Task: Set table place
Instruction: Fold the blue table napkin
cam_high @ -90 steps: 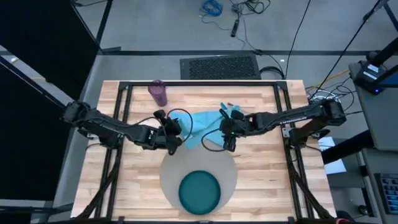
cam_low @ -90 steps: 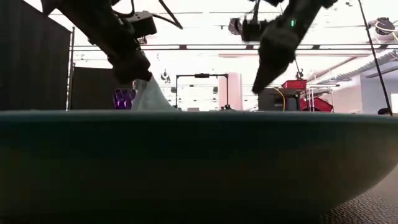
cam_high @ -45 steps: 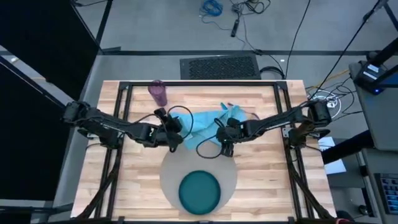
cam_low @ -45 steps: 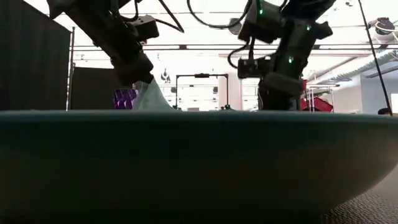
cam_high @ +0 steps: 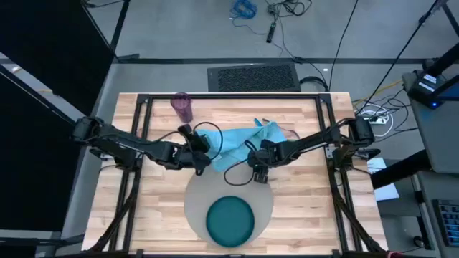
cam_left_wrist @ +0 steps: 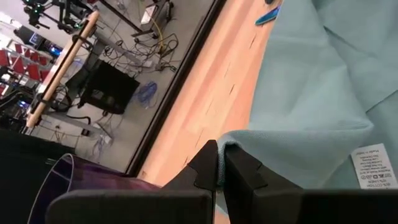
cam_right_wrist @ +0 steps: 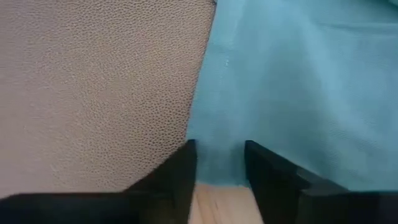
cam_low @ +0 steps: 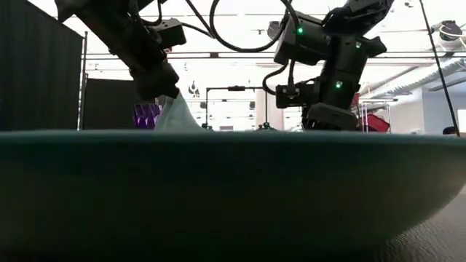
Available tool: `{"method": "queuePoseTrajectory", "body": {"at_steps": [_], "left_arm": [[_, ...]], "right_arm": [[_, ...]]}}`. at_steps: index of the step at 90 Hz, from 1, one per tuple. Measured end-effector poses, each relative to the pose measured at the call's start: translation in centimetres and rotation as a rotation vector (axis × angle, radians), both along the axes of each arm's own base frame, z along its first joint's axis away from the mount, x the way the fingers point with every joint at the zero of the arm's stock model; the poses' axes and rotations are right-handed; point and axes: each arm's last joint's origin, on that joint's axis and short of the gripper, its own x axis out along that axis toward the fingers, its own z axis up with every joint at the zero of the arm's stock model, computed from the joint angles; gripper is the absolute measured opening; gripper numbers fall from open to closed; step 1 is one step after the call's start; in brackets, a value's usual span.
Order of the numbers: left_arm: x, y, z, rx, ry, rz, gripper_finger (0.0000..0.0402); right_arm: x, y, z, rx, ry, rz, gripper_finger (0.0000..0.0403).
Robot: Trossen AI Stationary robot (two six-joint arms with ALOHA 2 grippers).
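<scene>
Overhead, the left gripper (cam_high: 206,159) has its fingers pinched on the napkin (cam_high: 240,145) edge. The right gripper (cam_high: 258,174), fingers slightly parted around the napkin's edge, sits beside the mat (cam_high: 197,197).

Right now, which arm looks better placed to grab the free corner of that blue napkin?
The right. Its gripper is open, down at the napkin's edge by the mat. The left gripper is already shut on another corner.
</scene>
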Motion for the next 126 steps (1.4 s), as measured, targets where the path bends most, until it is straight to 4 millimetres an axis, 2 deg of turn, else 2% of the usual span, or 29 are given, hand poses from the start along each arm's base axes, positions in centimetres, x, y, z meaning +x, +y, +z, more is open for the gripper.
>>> {"method": "queuePoseTrajectory", "body": {"at_steps": [10,26,36,55,70,85,103,112,126], "left_arm": [[0.0,0.0,0.0,-0.006,0.000,-0.003,0.0000],[0.0,0.0,0.0,-0.009,-0.003,-0.001,0.0000],[0.0,0.0,0.0,-0.018,-0.001,-0.007,0.0000],[0.0,0.0,0.0,-0.022,-0.001,-0.009,0.0000],[-0.3,-0.8,0.6,0.021,-0.026,-0.016,0.0000],[-1.3,-2.7,4.3,0.076,-0.132,-0.075,0.0000],[-3.7,-4.2,9.7,0.073,-0.302,-0.131,0.0000],[-5.1,-4.5,11.1,0.068,-0.347,-0.148,0.0000],[-6.5,-4.7,12.1,0.053,-0.390,-0.171,0.0000]], "right_arm": [[-0.1,-0.1,-0.1,-0.027,0.007,-0.005,0.0015],[0.1,-0.1,0.3,-0.027,0.011,-0.003,0.0002],[0.4,0.1,1.4,-0.022,0.027,0.008,0.0001],[1.6,1.1,6.4,-0.113,0.028,0.045,0.0000],[1.9,2.0,11.5,-0.274,0.057,0.033,0.0000],[1.0,2.6,16.3,-0.434,0.070,-0.019,0.0000],[-0.7,2.8,21.5,-0.510,-0.032,-0.068,0.0000],[-2.0,2.9,23.8,-0.550,-0.078,-0.092,0.0000],[-4.3,2.4,26.8,-0.591,-0.149,-0.153,0.0000]]}}
